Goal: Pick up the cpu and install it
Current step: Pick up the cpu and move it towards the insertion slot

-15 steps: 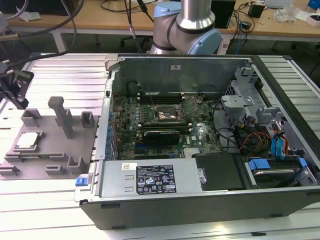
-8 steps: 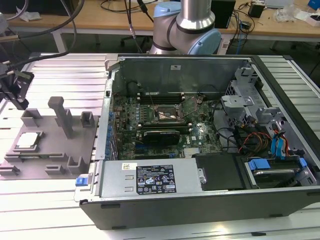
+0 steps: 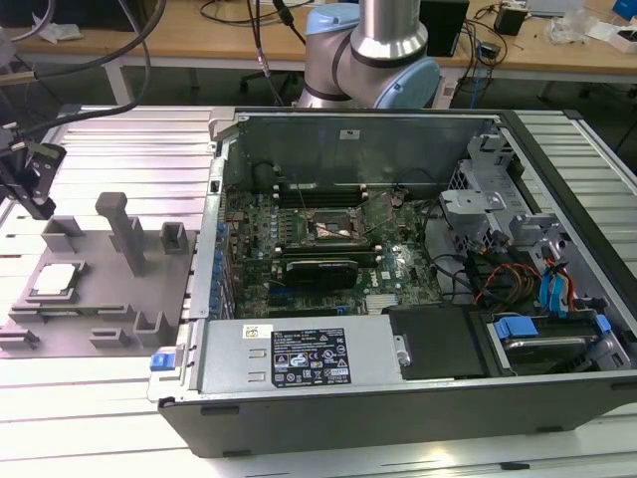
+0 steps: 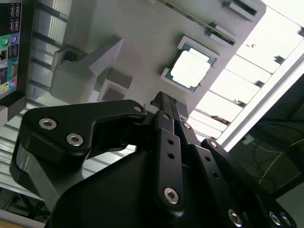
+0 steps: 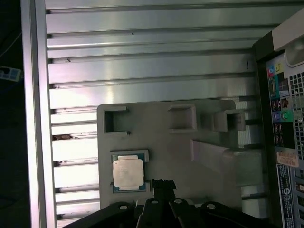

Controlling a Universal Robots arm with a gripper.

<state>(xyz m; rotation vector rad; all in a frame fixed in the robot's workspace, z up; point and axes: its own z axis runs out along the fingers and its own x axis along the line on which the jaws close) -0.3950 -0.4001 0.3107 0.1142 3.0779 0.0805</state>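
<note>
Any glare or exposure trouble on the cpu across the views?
Second wrist view: the cpu top is blown out white, and so are the table slats past it. First wrist view: cpu evenly lit, its top detail visible; the gripper is nearly black. Exterior view: glare washes its top out to near white.

We're in a robotics lab: industrial arm [image 3: 370, 55] at the back edge of a slotted aluminium tabletop [image 3: 129, 139], opened PC tower [image 3: 398, 408] lying on it beside a grey fixture plate [image 3: 109, 289], wooden workbenches [image 3: 169, 35] strewn with cables [image 3: 231, 12] beyond.
</note>
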